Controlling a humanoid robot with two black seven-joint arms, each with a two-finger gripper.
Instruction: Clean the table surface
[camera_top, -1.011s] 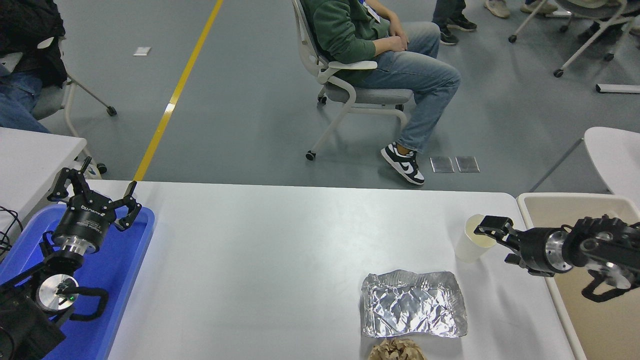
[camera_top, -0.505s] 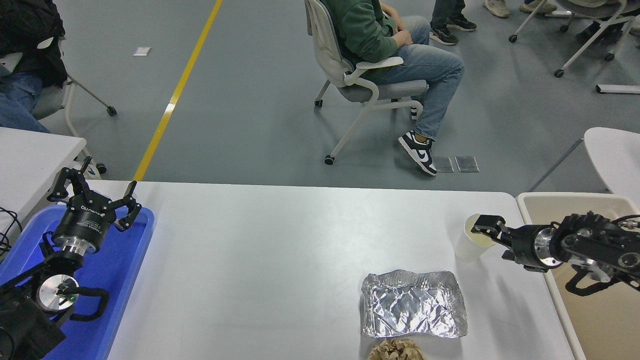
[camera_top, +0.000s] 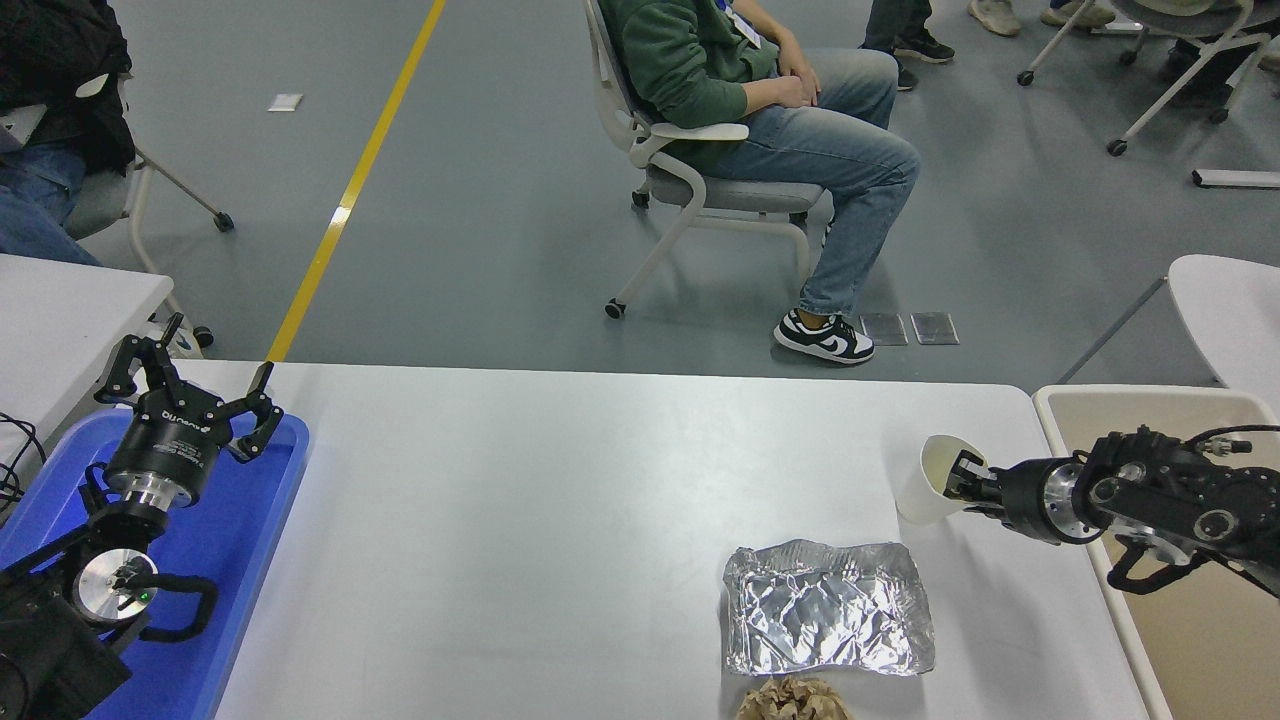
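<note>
The white table surface (camera_top: 550, 520) spans the view. On its right part a white paper cup (camera_top: 922, 482) leans over, its mouth turned toward my right gripper (camera_top: 962, 480), which is shut on the cup's rim, one finger inside the cup. A crumpled sheet of silver foil (camera_top: 828, 620) lies flat just in front of the cup. A brown crumpled paper ball (camera_top: 793, 702) sits at the table's near edge, partly cut off. My left gripper (camera_top: 190, 398) stays parked open over the blue tray at the lower left.
A beige bin (camera_top: 1200, 640) stands against the table's right end, under my right arm. A blue tray (camera_top: 250, 580) lies on the left end. A person sits on a wheeled chair (camera_top: 690, 190) beyond the far edge. A smaller white table (camera_top: 70, 300) stands at left.
My right gripper has closed on the cup's rim and the cup has tipped from upright to leaning. The seated person swivelled on the chair. The left arm has not moved.
</note>
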